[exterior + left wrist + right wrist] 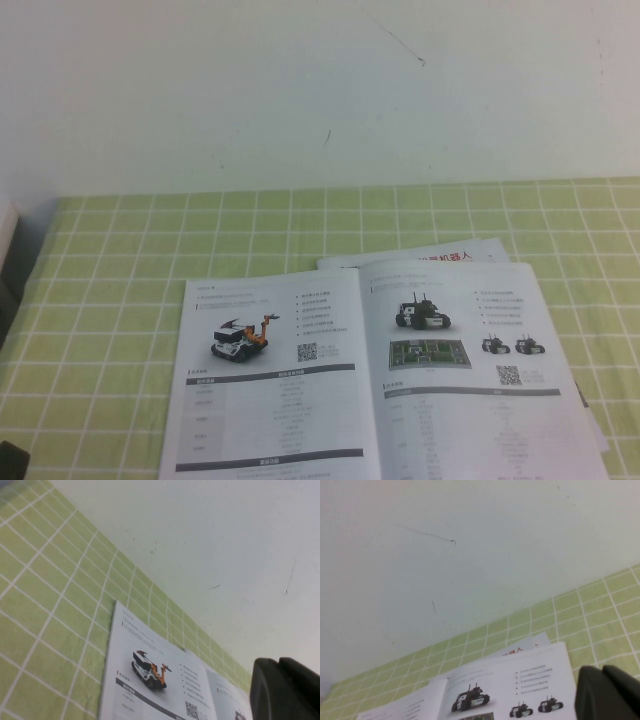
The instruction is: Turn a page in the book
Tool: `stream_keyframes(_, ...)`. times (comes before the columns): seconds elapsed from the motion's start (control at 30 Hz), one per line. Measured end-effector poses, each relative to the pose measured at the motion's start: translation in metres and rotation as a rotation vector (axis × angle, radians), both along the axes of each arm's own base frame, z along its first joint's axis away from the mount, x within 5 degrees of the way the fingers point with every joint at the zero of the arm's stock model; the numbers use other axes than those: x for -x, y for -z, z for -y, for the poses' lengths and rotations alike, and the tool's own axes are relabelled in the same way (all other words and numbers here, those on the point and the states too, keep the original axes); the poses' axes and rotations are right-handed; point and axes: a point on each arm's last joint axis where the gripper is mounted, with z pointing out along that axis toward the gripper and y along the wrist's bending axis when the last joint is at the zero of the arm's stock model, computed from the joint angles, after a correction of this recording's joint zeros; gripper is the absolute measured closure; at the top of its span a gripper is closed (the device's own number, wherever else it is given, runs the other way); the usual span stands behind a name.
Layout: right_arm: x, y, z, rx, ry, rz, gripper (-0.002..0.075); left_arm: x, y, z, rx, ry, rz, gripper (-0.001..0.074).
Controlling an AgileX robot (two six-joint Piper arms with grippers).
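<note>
While both my arms sit back off the surface (120,240), the book (380,380) lies open and flat on the green checked cloth, spine running away from me, roughly mid-frame in the high view. The page (470,370) to turn is the right-hand leaf: black tracked robots, green board photo, QR code. Its free edge faces my right side, so my right arm is the nearer one.

Right gripper (607,692): only a dark tip shows in its wrist view, above and short of the page's outer edge; jaws shut, holding nothing. Left gripper (285,687): dark tip likewise, hanging short of the left leaf with the orange-armed robot (243,336); jaws cannot be told.

Loose sheets with red print (450,257) seem to lie under the book's far edge — partly hidden.
</note>
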Motion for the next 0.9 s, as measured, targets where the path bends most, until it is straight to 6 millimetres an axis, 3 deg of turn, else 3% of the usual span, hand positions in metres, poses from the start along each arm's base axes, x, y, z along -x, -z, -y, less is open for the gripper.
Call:
stream_keyframes(0.2,-0.001,-0.002,0.003,0.037,0.025,0.029,0.0729,0.001,-0.005,0.002,-0.121,0.029,0.019,0.0738)
stream_keyframes(0.4,-0.004,-0.017,0.001,0.14,0.0,0.025,0.0729,-0.011,-0.046,0.006,-0.363,0.128,-0.023,0.0738)
stream_keyframes(0.57,-0.021,-0.042,-0.001,0.271,-0.065,-0.05,0.0729,-0.048,-0.09,0.007,-0.539,0.242,-0.124,0.0738)
stream_keyframes(0.7,-0.044,-0.061,-0.005,0.438,-0.183,-0.11,0.0729,-0.086,-0.117,0.013,-0.663,0.449,-0.195,0.0738)
stream_keyframes(0.9,-0.074,-0.073,-0.017,0.597,-0.453,-0.18,0.0729,-0.139,-0.112,0.018,-0.701,0.669,-0.277,0.0738)
